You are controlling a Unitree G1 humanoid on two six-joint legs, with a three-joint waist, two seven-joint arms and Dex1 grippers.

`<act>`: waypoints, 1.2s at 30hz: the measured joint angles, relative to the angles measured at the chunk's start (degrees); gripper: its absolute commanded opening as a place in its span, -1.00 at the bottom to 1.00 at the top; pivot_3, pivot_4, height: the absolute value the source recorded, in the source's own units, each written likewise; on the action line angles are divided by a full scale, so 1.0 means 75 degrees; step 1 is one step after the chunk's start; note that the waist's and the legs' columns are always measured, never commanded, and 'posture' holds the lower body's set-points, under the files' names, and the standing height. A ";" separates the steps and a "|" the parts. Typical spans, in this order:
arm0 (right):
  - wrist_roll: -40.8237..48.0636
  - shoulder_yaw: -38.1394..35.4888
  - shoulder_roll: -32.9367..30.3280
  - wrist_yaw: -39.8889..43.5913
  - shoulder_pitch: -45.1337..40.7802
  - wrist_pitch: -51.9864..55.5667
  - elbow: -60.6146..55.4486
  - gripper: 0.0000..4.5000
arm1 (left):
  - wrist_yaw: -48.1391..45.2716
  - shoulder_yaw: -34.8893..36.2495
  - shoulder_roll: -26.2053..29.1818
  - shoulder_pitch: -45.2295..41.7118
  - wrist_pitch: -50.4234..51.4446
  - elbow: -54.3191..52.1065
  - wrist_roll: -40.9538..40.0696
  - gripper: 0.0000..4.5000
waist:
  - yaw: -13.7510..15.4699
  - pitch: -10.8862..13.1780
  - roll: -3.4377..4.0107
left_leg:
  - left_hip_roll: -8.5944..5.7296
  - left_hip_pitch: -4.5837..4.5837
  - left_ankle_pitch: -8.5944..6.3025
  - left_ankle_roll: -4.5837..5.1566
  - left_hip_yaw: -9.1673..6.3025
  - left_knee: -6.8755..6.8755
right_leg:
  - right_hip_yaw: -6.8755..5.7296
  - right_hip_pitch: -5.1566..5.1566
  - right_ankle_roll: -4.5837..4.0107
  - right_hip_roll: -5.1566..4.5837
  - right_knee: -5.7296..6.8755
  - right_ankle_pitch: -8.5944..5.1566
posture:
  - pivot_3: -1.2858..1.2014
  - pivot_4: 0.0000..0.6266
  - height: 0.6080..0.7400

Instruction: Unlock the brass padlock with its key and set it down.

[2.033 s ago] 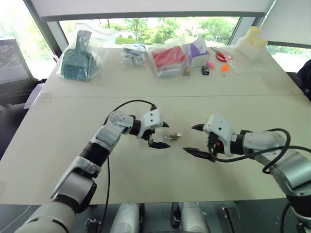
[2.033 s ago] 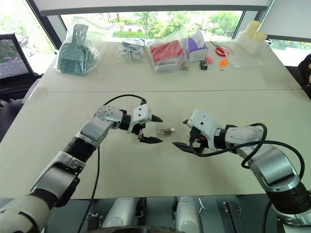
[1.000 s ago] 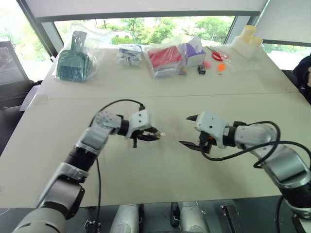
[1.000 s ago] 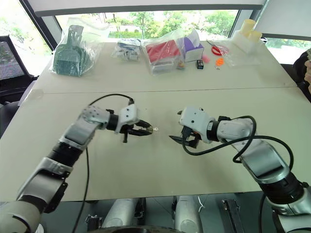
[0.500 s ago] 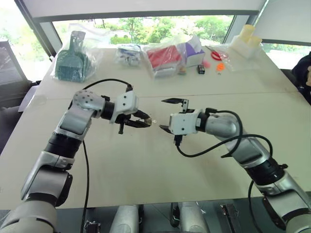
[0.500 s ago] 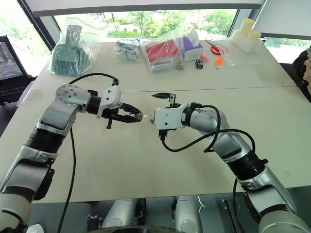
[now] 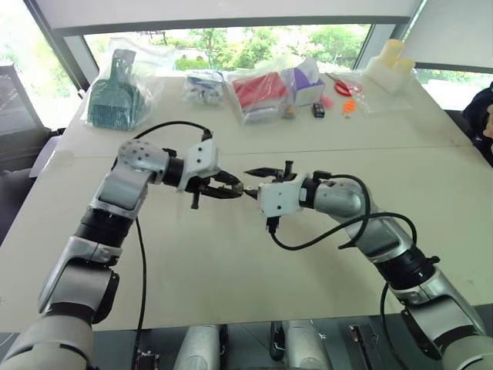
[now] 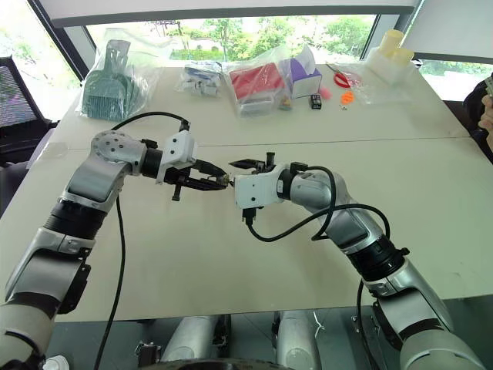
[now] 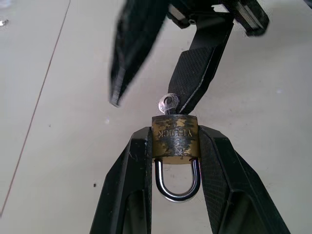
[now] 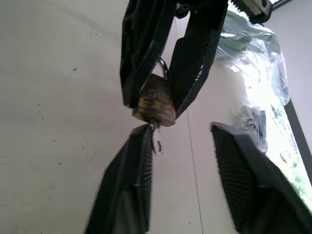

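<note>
Far left on the table (image 7: pixel 231 254) a bagged green scoop (image 7: pixel 115 96) lies near the window edge, well away from the work. Nearer the middle, the left gripper (image 9: pixel 175 146) is raised above the tabletop and clamps the brass padlock (image 9: pixel 175 136) by the two flat sides of its body, one black finger on each side. The padlock's long axis runs along the gripper's fingers: its silvery shackle loop lies back between the fingers toward the wrist, closed into the body, while the keyhole end faces outward toward the other arm. The body is a small golden-brown block, mottled with dark tarnish, with stamped lettering across its face. The key (image 9: pixel 168 104) sticks out of that outward end in line with the padlock, a thin silvery piece with a round holed head. Directly beyond it, the right gripper (image 10: pixel 183 146) faces the left one, its fingers parted with a clear gap; one finger (image 10: pixel 131 180) lies just beside the key's head, though contact cannot be told, and the other stands apart. Along the far edge sit more bagged goods (image 7: pixel 266 91).
</note>
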 measured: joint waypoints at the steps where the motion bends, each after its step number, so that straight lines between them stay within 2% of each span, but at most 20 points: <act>1: -0.0012 0.0008 0.0008 0.0022 0.0000 -0.0009 0.0020 -0.98 | 0.0006 0.0024 0.0005 -0.0005 -0.0001 -0.0001 -0.0004 -0.66 | 0.0000 0.0000 0.0000 | 0.0000 0.0000 0.0000 0.0000 0.0000 0.0000 | 0.0000 0.0000 0.0000 0.0000 0.0000 0.0000 | 0.03 -0.52 1.00; 7: -0.0015 -0.0010 0.0041 0.0168 -0.0011 -0.0021 0.0063 -0.98 | 0.0094 0.0053 0.0006 0.0005 -0.0129 0.0005 0.0063 -0.66 | 0.0007 0.0000 0.0000 | 0.0000 0.0001 0.0000 -0.0001 0.0001 0.0000 | 0.0000 0.0000 0.0000 0.0000 0.0001 0.0000 | 0.03 -0.52 1.00; 13: 0.0314 -0.0099 0.0103 0.0923 -0.0394 0.0536 0.0264 -0.98 | 0.0367 -0.0038 -0.0071 0.0005 -0.1162 0.0075 0.0566 -0.66 | 0.0006 0.0000 0.0000 | 0.0000 0.0001 0.0001 -0.0002 0.0002 0.0000 | 0.0000 0.0001 -0.0001 0.0001 0.0002 0.0001 | 0.03 -0.52 1.00; 19: 0.1224 -0.0342 0.0311 0.2182 -0.0990 0.2235 0.0504 -0.98 | 0.0678 -0.0143 -0.0209 -0.0036 -0.2725 0.0441 0.1116 -0.66 | 0.0009 0.0000 0.0001 | 0.0000 0.0002 0.0001 -0.0002 0.0002 0.0001 | 0.0000 0.0001 -0.0002 0.0000 0.0004 0.0002 | 0.03 -0.52 1.00; 23: 0.1508 -0.0455 0.0474 0.2448 -0.1277 0.3225 0.0545 -0.98 | 0.0846 -0.0137 -0.0219 -0.0094 -0.3568 0.0714 0.1338 -0.66 | 0.0006 -0.0001 0.0002 | 0.0001 0.0003 0.0001 -0.0002 0.0002 0.0000 | -0.0002 -0.0001 -0.0003 0.0001 0.0008 0.0002 | 0.03 -0.52 1.00; 26: 0.1250 -0.0405 0.0498 0.2177 -0.1259 0.2455 0.0729 -0.98 | 0.0840 -0.0038 -0.0219 -0.0099 -0.3515 0.0801 0.1272 -0.66 | 0.0007 -0.0001 0.0002 | -0.0002 0.0002 0.0001 -0.0002 0.0004 0.0000 | -0.0002 -0.0001 -0.0002 0.0000 0.0007 0.0002 | 0.03 -0.52 1.00; 30: -0.0080 0.0002 0.0131 0.0900 -0.1226 -0.0335 0.1214 -0.98 | 0.0539 0.0235 -0.0246 -0.0191 -0.2174 0.0795 0.0618 -0.66 | 0.0003 -0.0001 0.0002 | -0.0006 0.0002 0.0002 -0.0003 0.0006 0.0000 | -0.0002 -0.0002 0.0001 -0.0001 0.0009 0.0000 | 0.03 -0.52 1.00; 33: -0.0788 0.0041 -0.0054 -0.0047 -0.1050 -0.2020 0.1584 -0.61 | 0.0125 0.0233 -0.0174 -0.0306 -0.1570 0.0768 0.0338 -0.66 | -0.0007 -0.0001 0.0002 | -0.0006 0.0002 0.0018 -0.0032 0.0026 -0.0001 | 0.0000 -0.0002 0.0001 -0.0001 0.0007 0.0000 | 0.03 -0.52 1.00; 36: -0.1160 0.0012 -0.0149 -0.0716 -0.0988 -0.3114 0.1758 0.11 | -0.0153 0.0198 -0.0190 -0.0329 -0.1102 0.0765 0.0158 -0.66 | -0.0030 0.0000 0.0001 | -0.0004 0.0002 0.0027 -0.0047 0.0033 -0.0001 | 0.0000 -0.0003 0.0001 0.0000 0.0009 0.0000 | 0.03 -0.52 1.00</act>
